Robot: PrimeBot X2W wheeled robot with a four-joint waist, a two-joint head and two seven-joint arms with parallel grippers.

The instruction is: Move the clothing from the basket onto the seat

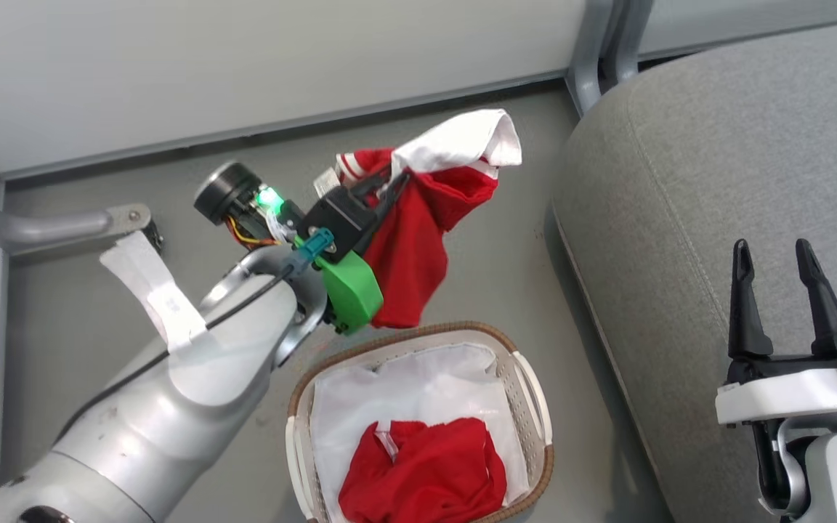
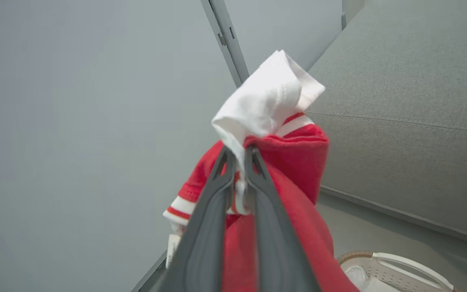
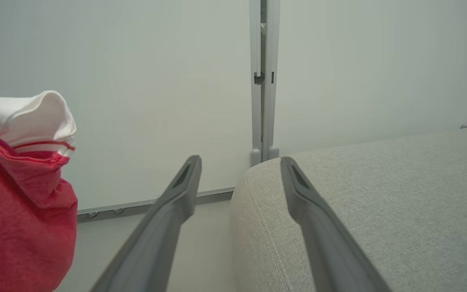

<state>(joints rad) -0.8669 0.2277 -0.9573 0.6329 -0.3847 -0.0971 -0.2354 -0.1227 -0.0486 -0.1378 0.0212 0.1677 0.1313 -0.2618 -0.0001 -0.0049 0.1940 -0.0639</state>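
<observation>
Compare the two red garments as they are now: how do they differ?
The striped garment hangs in the air, pinched in the shut left gripper; the plain garment lies crumpled in the basket. The striped garment has white panels and striped cuffs; the plain garment has neither. Both are soft red fabric, and neither is on the seat yet.

Striped garment (image 1: pixel 413 250) aloft, red garment (image 1: pixel 433 472) in basket (image 1: pixel 418 333), grey seat (image 1: pixel 680 181) beside
</observation>
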